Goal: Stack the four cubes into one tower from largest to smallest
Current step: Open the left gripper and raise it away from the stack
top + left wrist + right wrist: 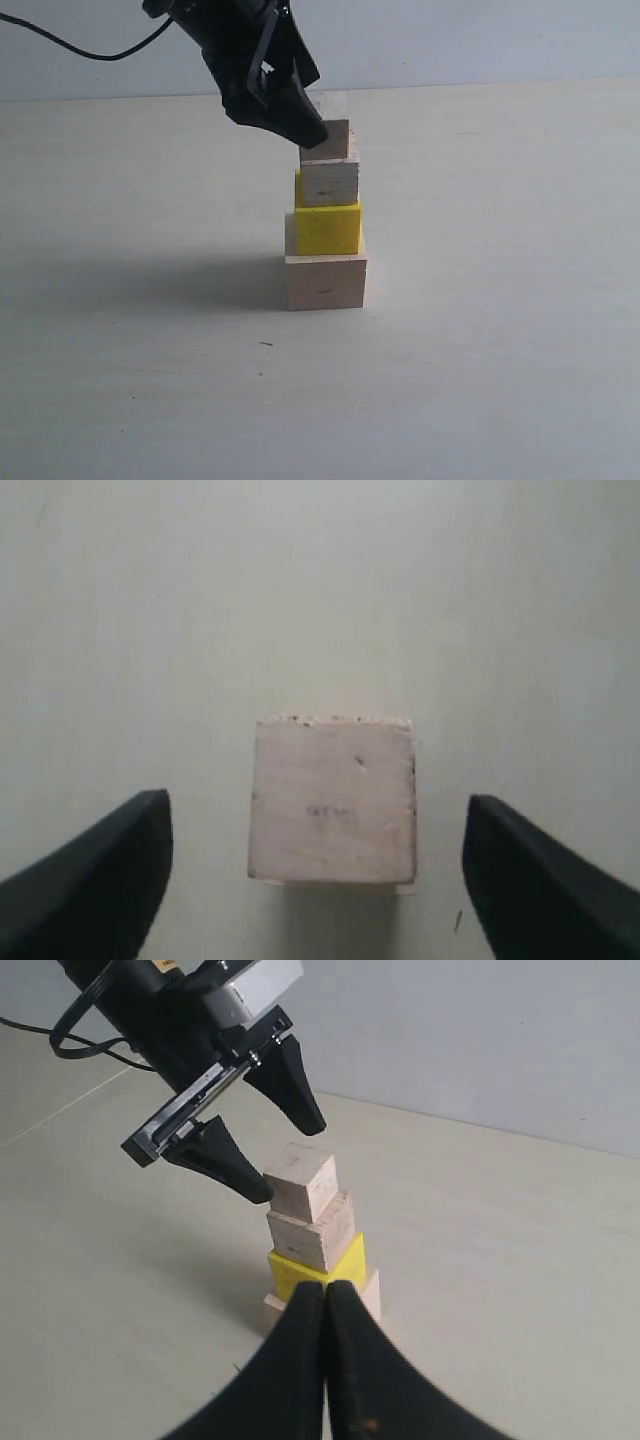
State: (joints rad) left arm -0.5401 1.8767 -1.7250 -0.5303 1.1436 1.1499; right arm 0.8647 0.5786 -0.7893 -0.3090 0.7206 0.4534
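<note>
The tower stands mid-table: the large pale cube (325, 282) at the bottom, then the yellow cube (328, 228), the medium pale cube (330, 181) and the small pale cube (335, 140) on top. My left gripper (320, 125) hangs over the top and is open, one finger on each side of the small cube (333, 800) with a clear gap to it. The right wrist view shows this left gripper (290, 1160) straddling the small cube (300, 1185). My right gripper (327, 1288) is shut and empty, on the near side of the tower, apart from it.
The pale tabletop (480, 350) runs back to a light wall. A black cable (80, 48) trails from the left arm at the upper left.
</note>
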